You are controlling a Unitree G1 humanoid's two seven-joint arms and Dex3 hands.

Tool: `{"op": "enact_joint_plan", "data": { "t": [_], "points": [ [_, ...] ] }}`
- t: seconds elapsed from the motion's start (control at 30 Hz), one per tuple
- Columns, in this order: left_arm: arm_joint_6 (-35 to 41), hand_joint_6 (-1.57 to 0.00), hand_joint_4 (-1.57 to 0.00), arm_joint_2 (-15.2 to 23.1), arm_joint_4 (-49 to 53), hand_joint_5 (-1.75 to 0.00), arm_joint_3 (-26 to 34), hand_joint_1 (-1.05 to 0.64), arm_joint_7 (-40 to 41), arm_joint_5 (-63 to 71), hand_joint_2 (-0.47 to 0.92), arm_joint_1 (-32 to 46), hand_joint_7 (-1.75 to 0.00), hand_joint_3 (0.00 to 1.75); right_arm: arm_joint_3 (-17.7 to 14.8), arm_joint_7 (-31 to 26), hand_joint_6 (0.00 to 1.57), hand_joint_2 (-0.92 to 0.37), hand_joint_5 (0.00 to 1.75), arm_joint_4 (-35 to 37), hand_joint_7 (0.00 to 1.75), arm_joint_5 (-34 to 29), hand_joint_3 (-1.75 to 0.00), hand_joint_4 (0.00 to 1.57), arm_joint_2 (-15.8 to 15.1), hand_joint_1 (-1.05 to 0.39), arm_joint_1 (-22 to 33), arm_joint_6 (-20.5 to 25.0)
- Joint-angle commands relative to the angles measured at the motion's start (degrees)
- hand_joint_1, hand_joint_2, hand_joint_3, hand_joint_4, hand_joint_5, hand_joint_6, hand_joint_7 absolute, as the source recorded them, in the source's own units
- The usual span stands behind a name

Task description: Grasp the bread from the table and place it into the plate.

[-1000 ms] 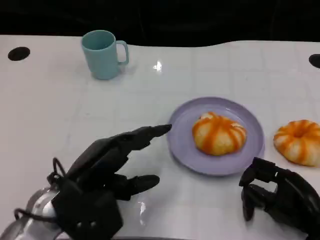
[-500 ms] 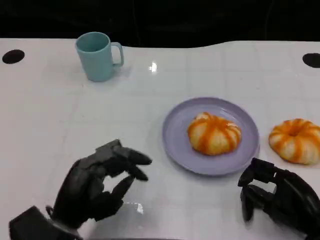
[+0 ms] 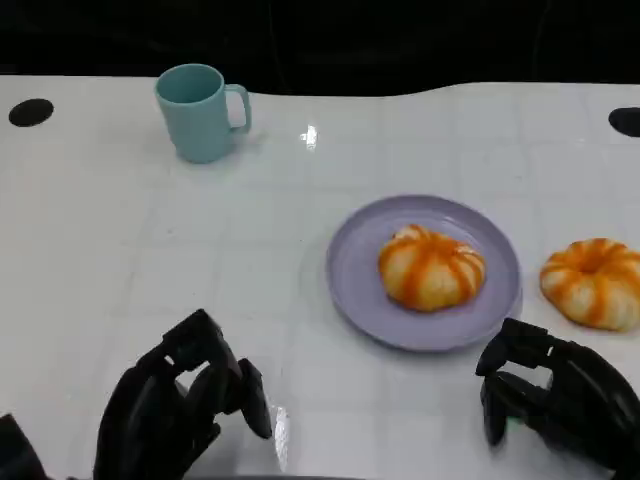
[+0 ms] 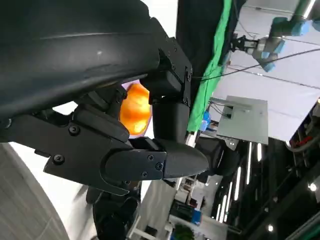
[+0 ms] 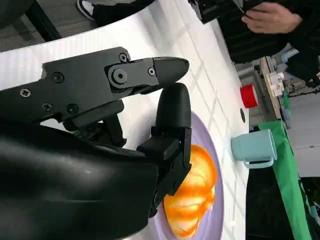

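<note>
One bread sat on the plate. Left hand and right hand had fingers curled in, holding nothing.

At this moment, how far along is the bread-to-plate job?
Done: one orange-striped bread already lies on the purple plate. In hand: nothing; the left hand and right hand sit near the table's front edge with fingers curled, holding nothing. Left: a second striped bread rests on the table beside the plate.
</note>
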Motion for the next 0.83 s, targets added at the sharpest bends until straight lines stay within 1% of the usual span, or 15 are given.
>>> {"op": "enact_joint_plan", "data": {
  "t": [0.03,0.13,0.27,0.4,0.63,0.83],
  "points": [
    [1.9,-0.65,-0.91,-0.8,0.0,-1.75,2.1,-0.80,-2.9,-1.0,0.92,0.7,-1.75,0.34,-0.2,0.1,0.69,-0.92,1.75,-0.6,1.45,0.1,-0.19,0.71,-0.9,-0.56,1.2,0.4],
    [2.5,-0.65,-0.90,-1.5,0.7,-1.75,3.0,-0.79,-4.3,-0.5,0.92,0.5,-1.75,0.33,-0.2,0.0,0.69,-0.92,1.75,-1.0,1.45,-0.1,-0.20,0.71,-1.0,-0.56,1.4,0.5],
    [3.4,-0.65,-0.91,-2.0,1.6,-1.75,4.0,-0.80,-5.4,-0.1,0.92,-0.2,-1.74,0.30,-0.4,-0.4,0.70,-0.92,1.75,-1.3,1.45,0.1,-0.18,0.71,-1.1,-0.56,1.4,1.7],
    [2.8,-0.65,-0.90,-2.9,3.5,-1.75,4.8,-0.79,-6.4,1.0,0.92,-1.4,-1.72,0.31,-0.5,0.1,0.68,-0.92,1.75,0.5,1.47,-0.5,-0.21,0.71,-1.4,-0.57,0.8,-1.1],
    [3.0,-0.65,-0.89,-3.6,4.6,-1.75,5.8,-0.78,-7.5,1.6,0.92,-2.2,-1.70,0.29,-0.8,1.3,0.66,-0.92,1.75,2.7,1.49,0.0,-0.22,0.71,-1.6,-0.57,0.1,-3.0],
    [2.5,-0.64,-0.89,-3.7,5.1,-1.75,6.2,-0.79,-8.5,2.5,0.92,-2.4,-1.74,0.30,-1.5,3.4,0.66,-0.92,1.75,5.6,1.49,1.0,-0.21,0.70,-1.5,-0.58,-0.8,-4.6]
  ]
}}
